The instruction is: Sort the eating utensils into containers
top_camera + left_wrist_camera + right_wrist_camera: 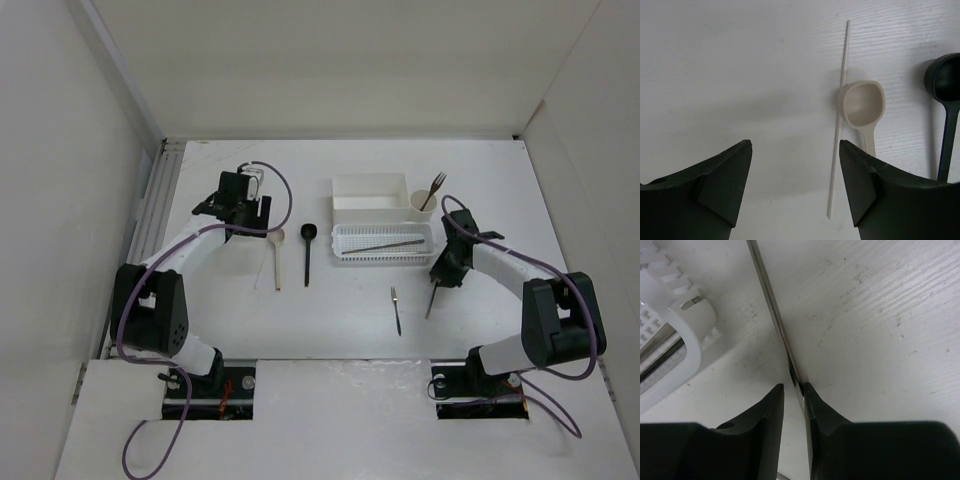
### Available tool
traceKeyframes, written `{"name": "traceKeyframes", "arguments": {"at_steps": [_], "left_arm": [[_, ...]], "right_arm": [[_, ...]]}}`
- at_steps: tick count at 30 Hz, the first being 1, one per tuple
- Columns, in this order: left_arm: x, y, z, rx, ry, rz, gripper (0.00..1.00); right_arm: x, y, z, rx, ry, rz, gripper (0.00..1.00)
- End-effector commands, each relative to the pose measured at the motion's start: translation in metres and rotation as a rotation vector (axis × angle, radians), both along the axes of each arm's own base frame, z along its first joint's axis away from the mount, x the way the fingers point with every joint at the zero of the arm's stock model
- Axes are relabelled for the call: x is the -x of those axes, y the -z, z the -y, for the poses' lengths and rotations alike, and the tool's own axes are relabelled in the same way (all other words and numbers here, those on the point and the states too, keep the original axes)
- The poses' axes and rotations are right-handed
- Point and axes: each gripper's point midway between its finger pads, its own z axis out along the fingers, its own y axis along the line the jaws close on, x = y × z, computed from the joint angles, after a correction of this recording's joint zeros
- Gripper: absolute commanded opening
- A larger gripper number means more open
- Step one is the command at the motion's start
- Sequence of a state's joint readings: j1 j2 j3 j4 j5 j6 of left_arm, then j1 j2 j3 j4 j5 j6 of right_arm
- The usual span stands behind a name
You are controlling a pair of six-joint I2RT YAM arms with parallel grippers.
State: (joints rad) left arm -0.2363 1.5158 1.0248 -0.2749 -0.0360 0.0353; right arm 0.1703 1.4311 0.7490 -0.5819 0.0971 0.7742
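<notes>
Right pincer is closing on a dark stick, just off the right end of the basket, toward the right edge of the bench. Left pincer hangs wide open and empty by the pale stick and beige spoon, left of centre. The black spoon lies just beside them.

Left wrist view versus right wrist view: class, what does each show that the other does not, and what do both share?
Only the left wrist view: the beige spoon, black spoon, pale stick and the open left gripper. Only the right wrist view: a corner of the white basket and the right gripper closing on a dark stick. Both: the white table.
</notes>
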Motion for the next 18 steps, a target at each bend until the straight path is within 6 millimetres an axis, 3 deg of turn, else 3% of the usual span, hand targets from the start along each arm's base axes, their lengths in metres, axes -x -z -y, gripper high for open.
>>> {"name": "traceKeyframes", "arguments": {"at_steps": [1, 8, 12, 15, 18], "left_arm": [[-0.014, -0.051, 0.002, 0.025, -0.018, 0.137, 0.68], [-0.011, -0.070, -0.003, 0.017, -0.027, 0.194, 0.68], [-0.008, -0.070, -0.005, 0.011, -0.033, 0.195, 0.68], [-0.008, -0.073, -0.007, 0.006, -0.040, 0.206, 0.68], [-0.008, -0.073, -0.007, 0.006, -0.040, 0.206, 0.68]], "right_arm": [[0.024, 0.013, -0.007, -0.050, 0.023, -0.093, 0.28], [0.022, 0.016, -0.007, -0.065, 0.072, -0.106, 0.19], [0.016, 0.013, -0.004, -0.071, 0.102, -0.095, 0.00], [0.027, 0.012, 0.003, -0.058, 0.162, -0.095, 0.00], [0.028, -0.003, 0.012, -0.027, 0.204, -0.047, 0.00]]}}
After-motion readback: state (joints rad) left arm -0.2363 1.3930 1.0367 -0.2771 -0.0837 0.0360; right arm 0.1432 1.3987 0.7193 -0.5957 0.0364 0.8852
